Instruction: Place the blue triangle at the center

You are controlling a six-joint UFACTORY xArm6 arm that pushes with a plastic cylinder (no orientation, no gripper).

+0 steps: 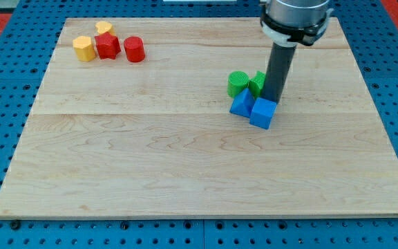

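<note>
A wooden board (185,159) lay on a blue pegboard (5,83). The arm's top was cut off. My tip (273,101), a bare rod holding nothing, touched the blue cube (262,113), hiding part of a green block (256,84). The blue triangle (242,104) sat right of center, against the cube.

Arm end, entering at 12 o'clock: a broad cylindrical housing in metallic grey, ringed by a white collar with a black band beneath. From it descends a straight, smooth, dark charcoal rod (279,72) of uniform width, ending at my tip (276,100).
</note>
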